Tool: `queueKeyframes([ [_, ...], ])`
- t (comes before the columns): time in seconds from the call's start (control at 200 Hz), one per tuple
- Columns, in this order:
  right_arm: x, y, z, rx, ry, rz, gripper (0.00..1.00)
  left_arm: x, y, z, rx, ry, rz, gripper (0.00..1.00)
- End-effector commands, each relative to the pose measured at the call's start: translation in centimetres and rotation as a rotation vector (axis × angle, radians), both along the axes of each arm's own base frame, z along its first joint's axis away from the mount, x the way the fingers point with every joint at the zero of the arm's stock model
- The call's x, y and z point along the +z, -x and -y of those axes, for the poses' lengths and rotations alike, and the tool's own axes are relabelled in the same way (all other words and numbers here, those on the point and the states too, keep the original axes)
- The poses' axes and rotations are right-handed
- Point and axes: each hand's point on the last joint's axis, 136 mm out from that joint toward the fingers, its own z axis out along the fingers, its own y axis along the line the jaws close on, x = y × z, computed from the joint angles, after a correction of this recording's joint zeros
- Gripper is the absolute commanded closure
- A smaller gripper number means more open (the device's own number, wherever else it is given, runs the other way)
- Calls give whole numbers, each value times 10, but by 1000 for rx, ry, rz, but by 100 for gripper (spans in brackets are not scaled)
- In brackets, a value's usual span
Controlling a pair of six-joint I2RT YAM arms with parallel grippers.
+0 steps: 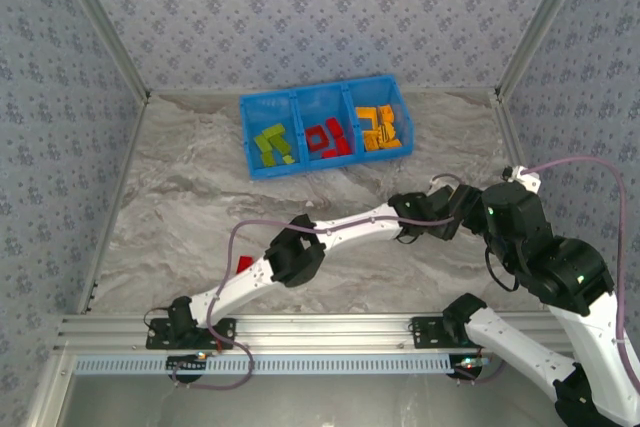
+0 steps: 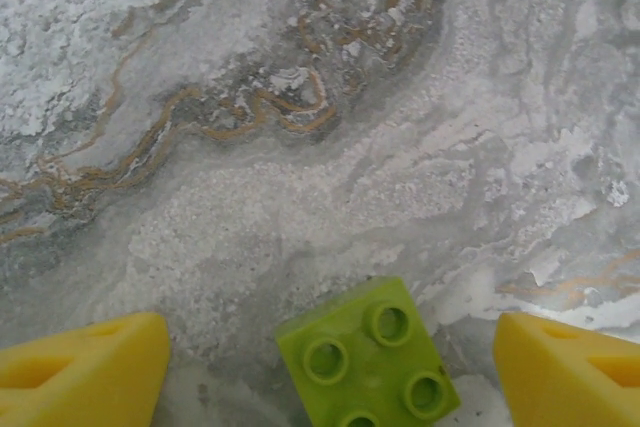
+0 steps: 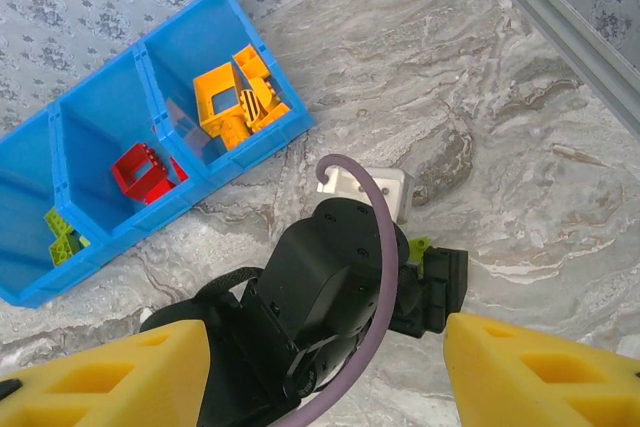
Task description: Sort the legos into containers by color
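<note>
A lime green lego lies studs-up on the marble table, between the yellow fingers of my left gripper. That gripper is open, with a gap on each side of the brick. A corner of the same lego peeks out beside the left arm's black wrist. My right gripper hangs open above that wrist, holding nothing. From above, both grippers meet at the right of the table. The blue containers bin holds green, red and orange legos. A red lego lies by the left arm.
Patterned walls close in the table on three sides, with a metal rail along the near edge. The left arm stretches diagonally across the table's middle. A purple cable loops over its wrist.
</note>
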Motion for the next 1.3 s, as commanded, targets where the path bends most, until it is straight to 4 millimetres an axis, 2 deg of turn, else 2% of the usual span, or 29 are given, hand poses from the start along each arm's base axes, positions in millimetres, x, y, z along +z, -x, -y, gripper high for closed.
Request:
queueKeyframes([
  [0.0, -6, 3, 5, -24, 8, -20, 34, -13, 9, -3, -5, -49, -6, 21],
  [0.15, -8, 3, 4, -23, 5, -24, 34, -17, 5, -17, 26, -113, 10, 37],
  [0.415, -11, 0, 1, -18, -5, -24, 34, -9, 4, -53, 68, -260, 68, 46],
  [0.595, -13, 0, -1, -14, -5, -32, 33, -6, 3, -70, 60, -277, 49, 46],
  [0.759, -14, -2, -2, -12, -8, -32, 33, -11, 2, -63, -15, -278, 23, 46],
  [0.934, -15, -2, -3, -10, -4, -39, 33, -17, -1, -52, -83, -269, 35, 39],
  [1.019, -16, -2, -3, -9, -4, -42, 33, -22, -5, -50, -102, -283, 40, 39],
  [1.194, -16, -2, -3, -11, -6, -41, 33, -27, -6, -47, -130, -278, 32, 48],
  [1.294, -16, -3, -4, -8, -11, -37, 33, -26, -2, -41, -153, -260, 27, 64],
])
